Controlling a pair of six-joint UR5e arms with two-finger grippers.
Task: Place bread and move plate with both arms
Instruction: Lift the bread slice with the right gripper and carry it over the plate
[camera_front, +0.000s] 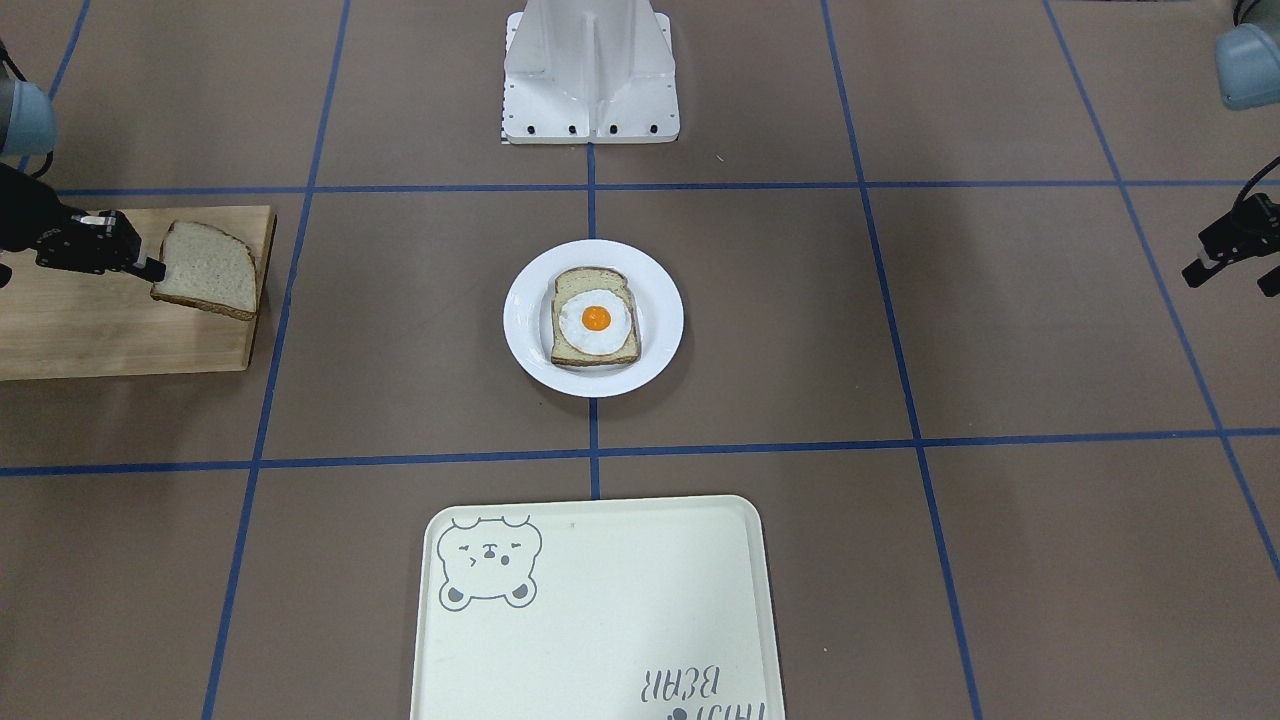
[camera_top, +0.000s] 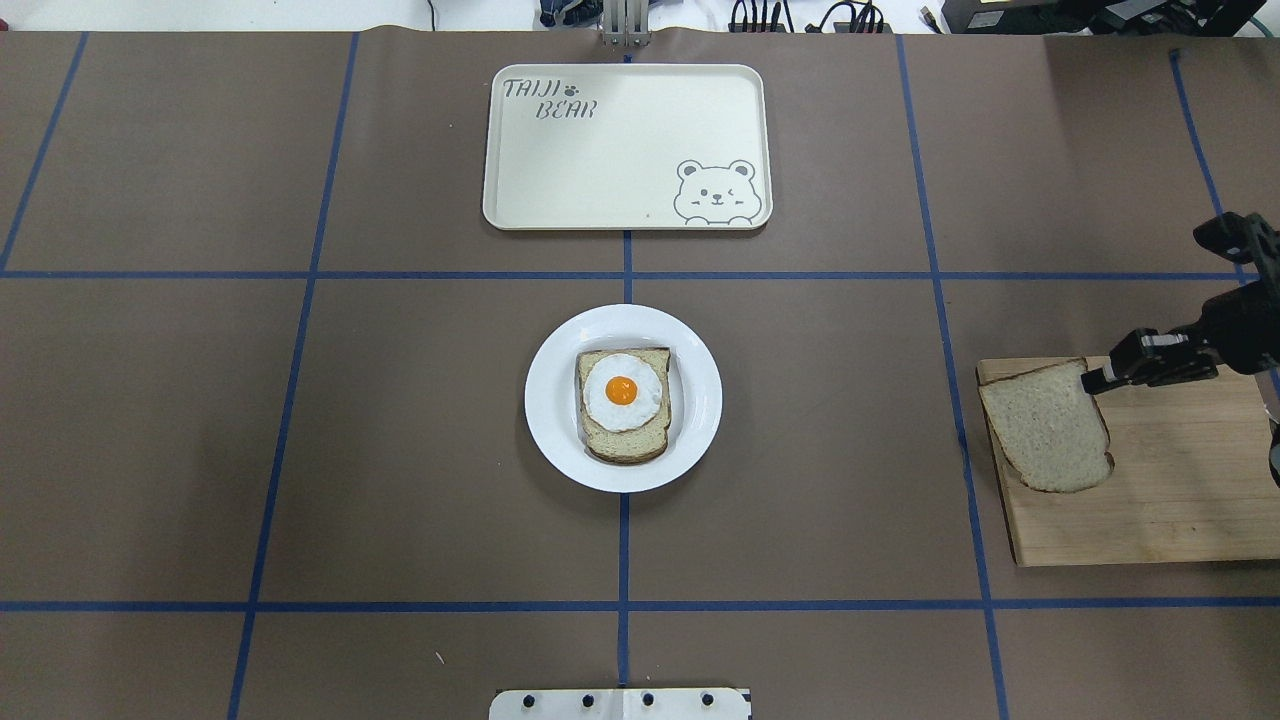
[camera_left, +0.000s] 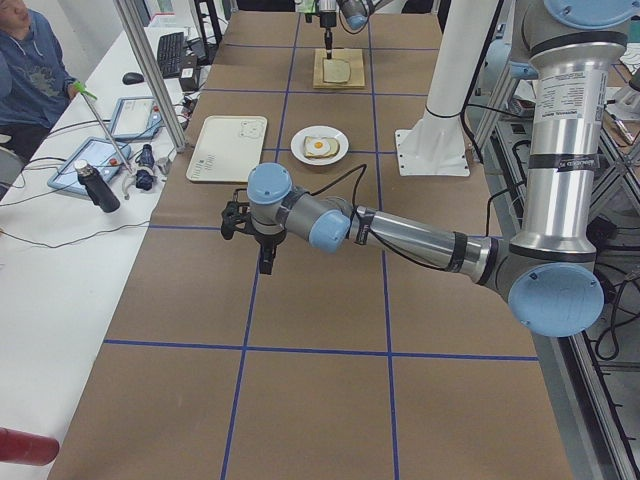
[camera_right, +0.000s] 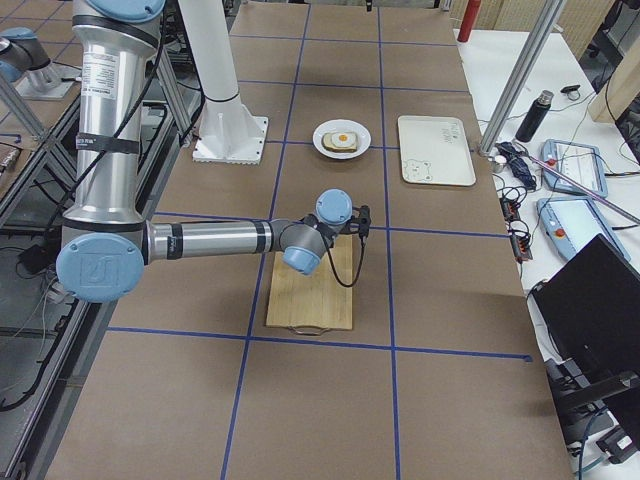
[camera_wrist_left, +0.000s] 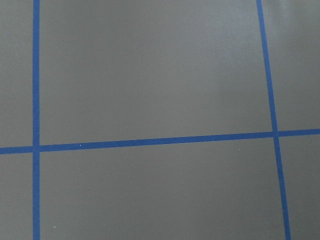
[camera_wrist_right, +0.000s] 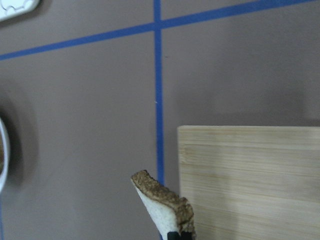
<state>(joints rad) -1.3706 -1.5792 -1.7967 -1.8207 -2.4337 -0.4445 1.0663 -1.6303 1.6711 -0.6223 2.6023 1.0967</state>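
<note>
The plain bread (camera_top: 1045, 425) hangs tilted just above the left end of a wooden board (camera_top: 1180, 490). My right gripper (camera_top: 1092, 379) is shut on the slice's corner. In the front-facing view the bread (camera_front: 208, 270) sits beside that gripper (camera_front: 152, 268). In the right wrist view the crust (camera_wrist_right: 162, 195) shows above a black fingertip. The white plate (camera_top: 700, 400) lies at the table's middle, bearing a slice with a fried egg (camera_top: 622, 392). My left gripper (camera_front: 1226, 272) hovers open and empty over bare table far from the plate.
The cream bear tray (camera_top: 620, 150) lies beyond the plate, on the operators' side. The robot's white base (camera_front: 590, 70) stands behind the plate. Blue tape lines cross the brown table. An operator sits at a side desk (camera_left: 25, 70).
</note>
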